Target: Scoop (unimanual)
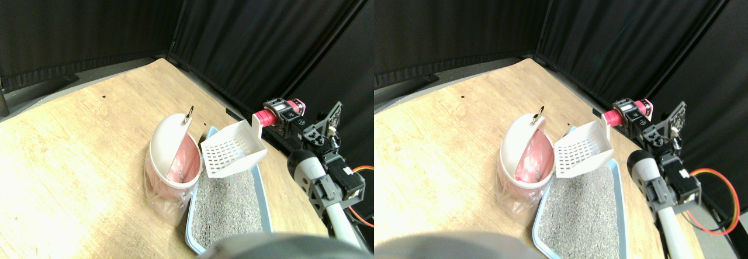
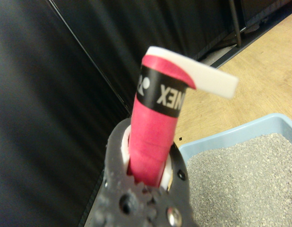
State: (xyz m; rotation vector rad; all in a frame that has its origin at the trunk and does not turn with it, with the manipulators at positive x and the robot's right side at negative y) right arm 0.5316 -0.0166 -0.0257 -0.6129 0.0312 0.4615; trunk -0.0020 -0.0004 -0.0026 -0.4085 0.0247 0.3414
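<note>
Fingers pinching the scoop handle, scoop raised between bin and tray rim.

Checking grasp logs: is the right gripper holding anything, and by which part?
Yes: the right gripper holds the white slotted plastic scoop by its pink-wrapped handle, near the handle's end.

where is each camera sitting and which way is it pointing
Stereo pair view: on the robot, facing forward and down at the litter tray, bin and scoop; the right manipulator shows.
Wrist view: behind the right gripper, facing along the scoop's pink handle.
Shared: tray, scoop handle, wooden floor.
</note>
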